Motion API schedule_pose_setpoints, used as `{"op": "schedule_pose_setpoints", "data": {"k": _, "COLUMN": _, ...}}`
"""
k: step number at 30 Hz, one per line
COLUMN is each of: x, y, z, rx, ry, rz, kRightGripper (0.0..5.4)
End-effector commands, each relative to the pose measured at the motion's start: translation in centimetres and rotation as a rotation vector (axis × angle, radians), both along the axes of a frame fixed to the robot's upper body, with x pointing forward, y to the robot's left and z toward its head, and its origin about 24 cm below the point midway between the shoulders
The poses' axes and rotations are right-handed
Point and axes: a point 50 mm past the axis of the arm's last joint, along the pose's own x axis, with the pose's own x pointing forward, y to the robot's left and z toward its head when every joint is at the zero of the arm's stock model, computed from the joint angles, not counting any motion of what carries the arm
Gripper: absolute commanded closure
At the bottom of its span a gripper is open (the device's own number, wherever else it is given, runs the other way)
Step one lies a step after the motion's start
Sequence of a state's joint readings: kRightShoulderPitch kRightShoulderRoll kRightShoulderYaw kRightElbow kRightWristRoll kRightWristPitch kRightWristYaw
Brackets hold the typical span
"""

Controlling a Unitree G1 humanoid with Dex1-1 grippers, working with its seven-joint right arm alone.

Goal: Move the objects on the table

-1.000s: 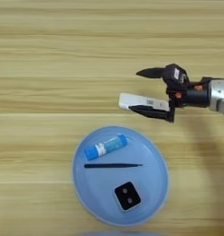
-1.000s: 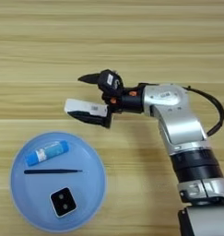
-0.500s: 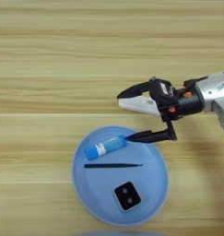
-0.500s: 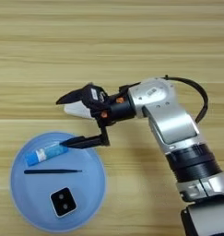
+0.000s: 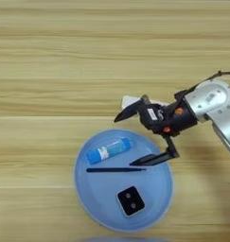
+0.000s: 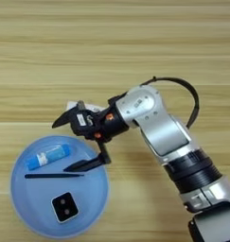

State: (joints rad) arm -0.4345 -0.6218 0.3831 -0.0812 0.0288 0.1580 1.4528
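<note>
Plainly, the right gripper (image 5: 132, 138) hangs with its two black fingers spread wide apart and nothing between them: the upper finger (image 5: 127, 111) points left over the wood just above the blue plate (image 5: 160, 204), the lower one (image 5: 152, 159) reaches down over the plate's right inner part, its tip near or perhaps touching the right end of the thin black stick (image 5: 111, 169). The white remote control (image 5: 131, 100) lies on the table (image 5: 50, 71) just behind the gripper's body, mostly hidden by it, only its left end showing, so whether the wrist touches it cannot be told. The blue glue-stick tube (image 5: 109, 150) lies tilted on the plate's upper left, just above the stick; the small black-topped cube (image 5: 130, 201) sits lower, apart from both. The likely trouble is crowding. If the fingers close from here they could catch the stick and the tube together, or nudge the round tube so it rolls across the plate. The stick is thin and flat against the plate, so the fingertips may slide over it and push it away. A sweep of the wrist could also shove the remote along the table, and pressing down on the rim might tip the plate
</note>
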Motion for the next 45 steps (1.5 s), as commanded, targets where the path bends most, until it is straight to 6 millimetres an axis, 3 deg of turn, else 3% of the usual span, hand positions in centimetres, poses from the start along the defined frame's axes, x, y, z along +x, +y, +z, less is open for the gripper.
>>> {"op": "schedule_pose_setpoints", "data": {"k": 1, "x": 0.5, "y": 0.6, "z": 1.3, "rx": -0.008, "ry": -0.108, "rz": -0.010, "kRightGripper": 0.02}}
{"op": "schedule_pose_setpoints", "data": {"k": 22, "x": 1.8, "y": 1.7, "z": -1.2, "rx": -0.077, "ry": -0.068, "rz": -0.103, "kRightGripper": 0.02}}
{"op": "schedule_pose_setpoints", "data": {"k": 33, "x": 1.4, "y": 1.2, "z": -2.7, "rx": -0.148, "ry": -0.045, "rz": -0.093, "kRightGripper": 1.25}}
{"op": "schedule_pose_setpoints", "data": {"k": 45, "x": 1.6, "y": 1.2, "z": -3.0, "rx": -0.154, "ry": -0.047, "rz": -0.098, "kRightGripper": 2.29}}
